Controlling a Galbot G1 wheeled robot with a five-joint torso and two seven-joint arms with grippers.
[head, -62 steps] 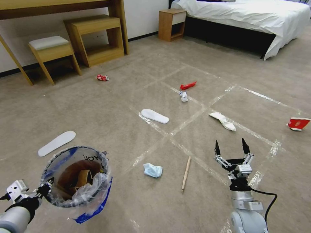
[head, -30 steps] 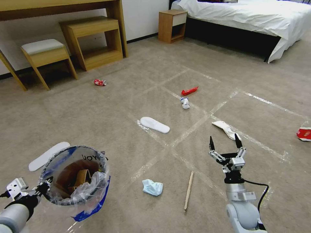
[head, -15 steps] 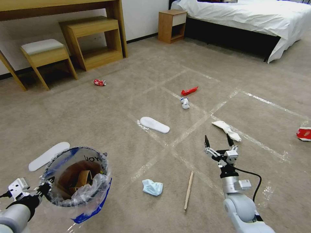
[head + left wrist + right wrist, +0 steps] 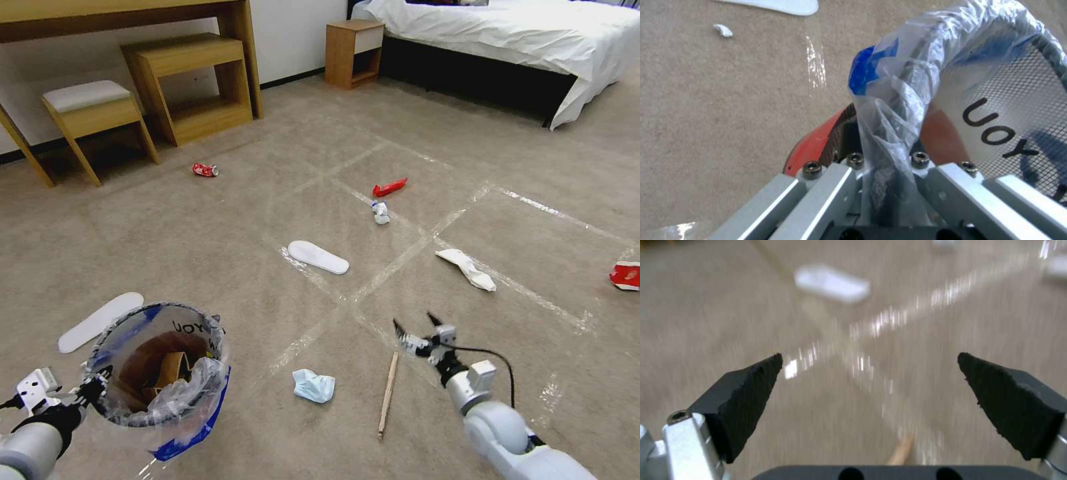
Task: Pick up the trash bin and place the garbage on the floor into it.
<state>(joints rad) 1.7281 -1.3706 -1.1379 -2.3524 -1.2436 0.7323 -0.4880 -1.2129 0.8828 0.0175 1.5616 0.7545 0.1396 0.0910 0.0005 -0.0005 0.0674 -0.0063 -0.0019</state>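
1. Bedroom carpet [image 4: 200, 220], beige-grey w/ a grid of shiny tape strips, was strewn w/ litter; a desk, stool and cubby stood along the far wall, w/ a white-sheeted bed at the far right.
2. L gripper [image 4: 93, 387] was clenched on the near rim of the trash bin [image 4: 157, 373], holding it above the floor at the robot's left. The left wrist view showed the crinkled clear liner [image 4: 898, 100] pinched between the jaws.
3. Brown paper [image 4: 170, 367] lay inside the bin.
4. R gripper [image 4: 417, 327] hung low over the carpet, jaws spread wide and grasping nothing, just beside the far end of the wooden stick [image 4: 388, 393].
5. In the right wrist view both black fingertips [image 4: 751, 386] stood well apart, w/ the stick's tip between them near the palm.
6. Blue face mask [image 4: 313, 387] lay left of the stick, between it and the bin.
7. White slippers: one [image 4: 319, 257] mid-floor, the other [image 4: 100, 322] just beyond the bin.
8. Farther off lay a white tissue [image 4: 467, 269], a red wrapper [image 4: 389, 187] w/ a small crumpled scrap near it, a red can [image 4: 205, 170] and a red cup [image 4: 625, 276].
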